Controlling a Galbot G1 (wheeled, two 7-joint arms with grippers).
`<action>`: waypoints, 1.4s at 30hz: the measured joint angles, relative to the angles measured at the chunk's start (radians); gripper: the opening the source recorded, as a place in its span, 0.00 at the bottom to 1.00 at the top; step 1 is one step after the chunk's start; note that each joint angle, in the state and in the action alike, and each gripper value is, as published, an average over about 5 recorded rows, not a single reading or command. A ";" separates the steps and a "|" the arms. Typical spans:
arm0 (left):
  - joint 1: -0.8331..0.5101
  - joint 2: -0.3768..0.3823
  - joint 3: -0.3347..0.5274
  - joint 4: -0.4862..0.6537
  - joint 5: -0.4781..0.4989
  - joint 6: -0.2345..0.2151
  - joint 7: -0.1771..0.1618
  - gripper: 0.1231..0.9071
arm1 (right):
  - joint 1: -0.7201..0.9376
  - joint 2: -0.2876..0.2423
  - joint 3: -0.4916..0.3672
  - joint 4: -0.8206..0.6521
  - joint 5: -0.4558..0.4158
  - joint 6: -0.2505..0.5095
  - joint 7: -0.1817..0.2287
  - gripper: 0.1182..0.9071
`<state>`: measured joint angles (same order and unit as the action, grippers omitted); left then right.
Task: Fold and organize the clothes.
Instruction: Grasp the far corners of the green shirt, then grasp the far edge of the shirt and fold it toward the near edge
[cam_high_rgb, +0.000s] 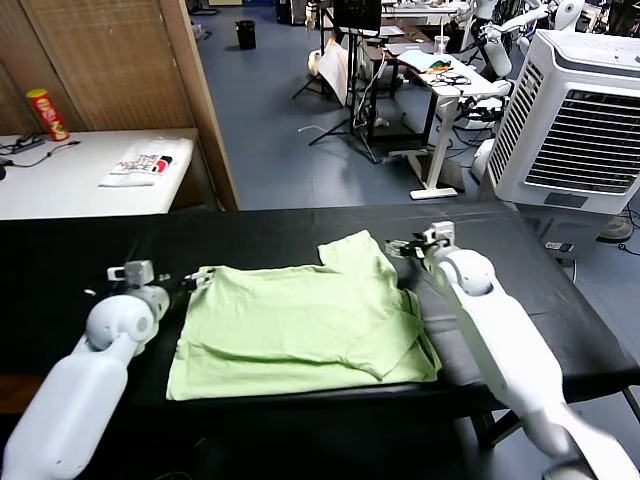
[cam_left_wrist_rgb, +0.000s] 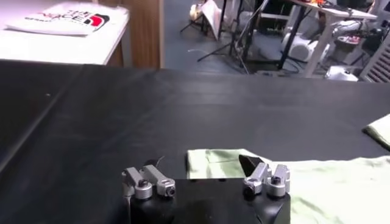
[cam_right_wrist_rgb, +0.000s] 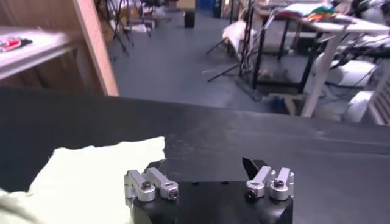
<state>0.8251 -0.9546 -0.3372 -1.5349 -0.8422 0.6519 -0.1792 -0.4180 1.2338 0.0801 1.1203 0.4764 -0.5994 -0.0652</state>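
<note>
The clothes are one pale green T-shirt (cam_high_rgb: 300, 325) lying on the black table (cam_high_rgb: 60, 260), with a fold running across its near part and one sleeve (cam_high_rgb: 355, 250) sticking out toward the far right. My left gripper (cam_high_rgb: 198, 277) is open low at the shirt's far left corner. In the left wrist view that corner (cam_left_wrist_rgb: 213, 163) lies between the fingers of the left gripper (cam_left_wrist_rgb: 204, 164). My right gripper (cam_high_rgb: 405, 247) is open beside the sleeve. In the right wrist view, the right gripper (cam_right_wrist_rgb: 203, 165) has bare table between its fingers and the sleeve (cam_right_wrist_rgb: 91, 173) off to one side.
A white table (cam_high_rgb: 60, 185) at the back left carries a white printed packet (cam_high_rgb: 145, 165) and a red can (cam_high_rgb: 45, 113). A wooden panel (cam_high_rgb: 190, 90) stands behind the black table. A large air cooler (cam_high_rgb: 580, 120) stands at the back right.
</note>
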 joint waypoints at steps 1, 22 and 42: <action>-0.013 -0.005 0.007 0.015 0.001 0.000 -0.001 0.86 | 0.005 0.006 -0.005 -0.010 0.000 -0.002 -0.001 0.86; -0.048 -0.019 0.033 0.081 -0.003 0.006 0.024 0.12 | 0.006 0.064 -0.012 -0.047 0.013 -0.018 -0.011 0.08; 0.037 0.015 -0.036 -0.033 0.005 -0.026 0.023 0.01 | -0.117 -0.051 0.059 0.218 0.133 0.037 -0.013 0.01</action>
<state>0.8616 -0.9396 -0.3727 -1.5679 -0.8377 0.6261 -0.1562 -0.5352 1.1827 0.1396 1.3386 0.6094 -0.5621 -0.0780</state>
